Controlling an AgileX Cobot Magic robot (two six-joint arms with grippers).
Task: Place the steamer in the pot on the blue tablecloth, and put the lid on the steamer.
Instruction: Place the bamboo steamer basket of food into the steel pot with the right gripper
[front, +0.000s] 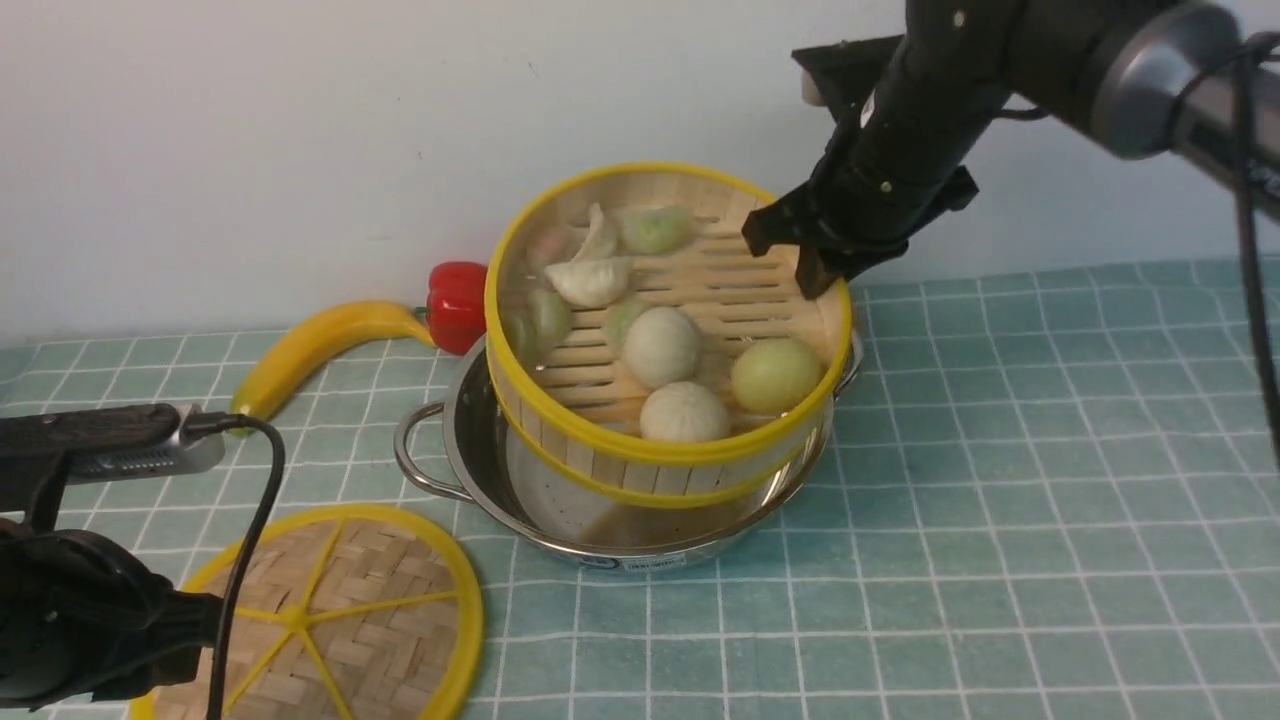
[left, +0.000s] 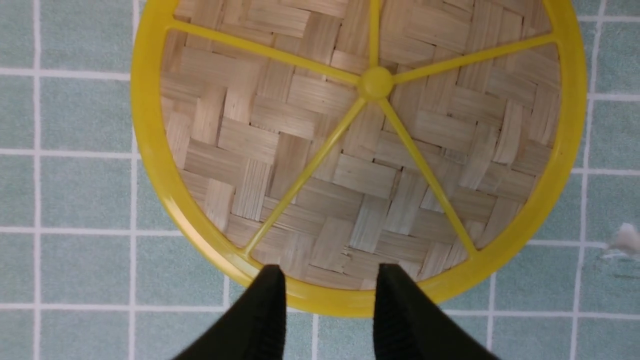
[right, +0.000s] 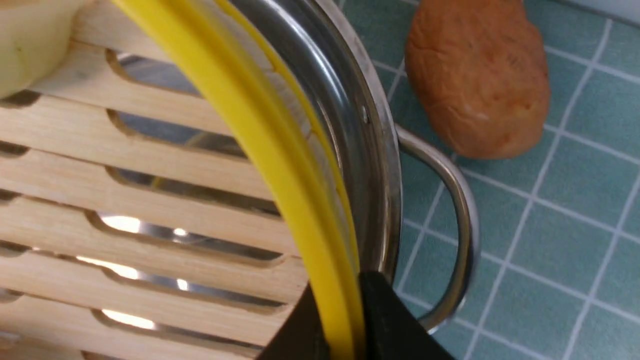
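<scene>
The steamer (front: 690, 290), a bamboo basket with a yellow rim holding buns and dumplings, hangs tilted with its near edge down inside the steel pot (front: 480, 440) on the blue tablecloth (front: 1000, 500). My right gripper (front: 815, 265) is shut on the steamer's far right rim; the right wrist view shows the yellow rim (right: 280, 165) pinched between the fingers (right: 390, 320), with the pot's handle (right: 460, 225) beside it. The lid (front: 350, 610), a woven disc with yellow spokes, lies flat at the front left. My left gripper (left: 327, 280) is open above the lid's rim (left: 150, 150).
A yellow banana (front: 300, 350) and a red pepper (front: 457, 305) lie behind the pot at the left. A brown potato-like object (right: 475, 80) lies on the cloth by the pot's right handle. A white wall closes the back.
</scene>
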